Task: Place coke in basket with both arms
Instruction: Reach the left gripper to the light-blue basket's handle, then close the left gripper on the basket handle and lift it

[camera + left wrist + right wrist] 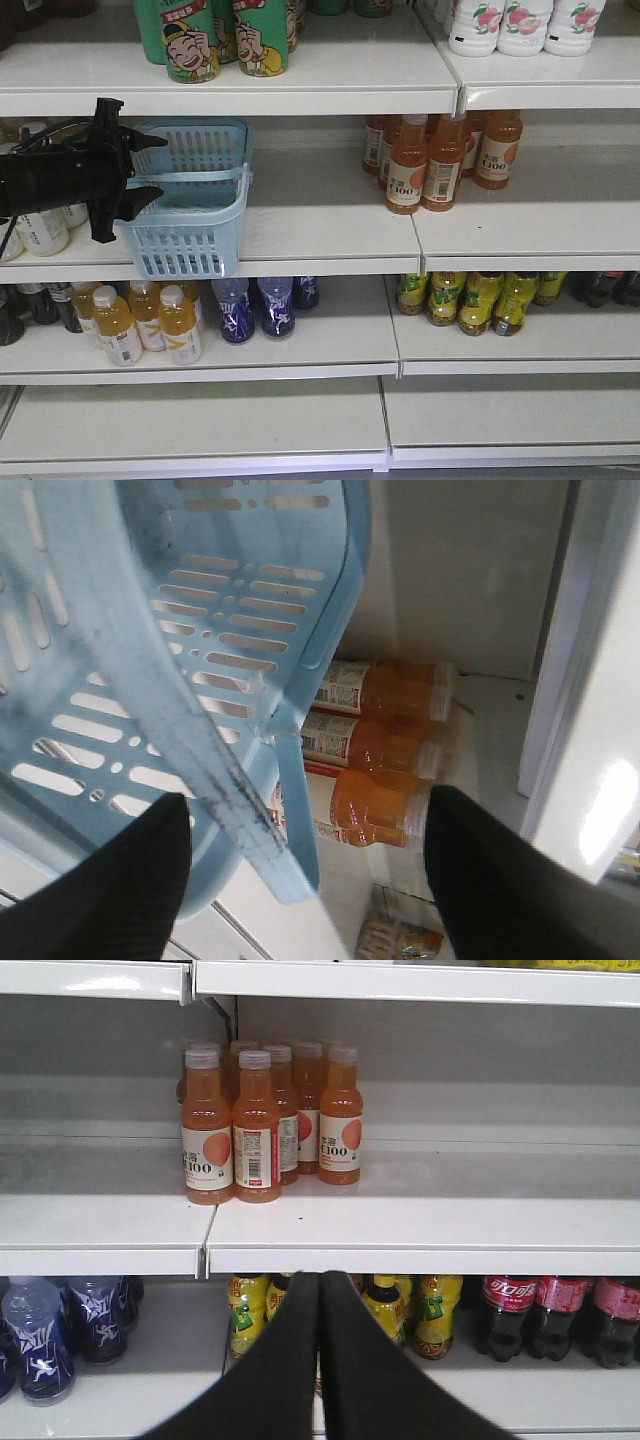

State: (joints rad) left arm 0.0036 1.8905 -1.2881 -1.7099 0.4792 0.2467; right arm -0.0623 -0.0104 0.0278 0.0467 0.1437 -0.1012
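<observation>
On the middle shelf: the basket (pixel 190 245) stands at the left, and you see nothing in it.
Left gripper (pixel 152 170): fingers spread astride the basket's handle, gripping nothing.
Right gripper (pixel 320 1288): clenched, empty.
Coke: in view; dark plastic cola bottles (pixel 512 1312) show, on the lower shelf.
Handling: probably stiff and slick, so take it round the body.

White metal shelves (pixel 500 225) rise in tiers, two bays butted side by side, with a seam (pixel 416 240) between them. Behind sits a pale grey back panel (pixel 480 1050) — light glares off the top shelf's edge.
</observation>
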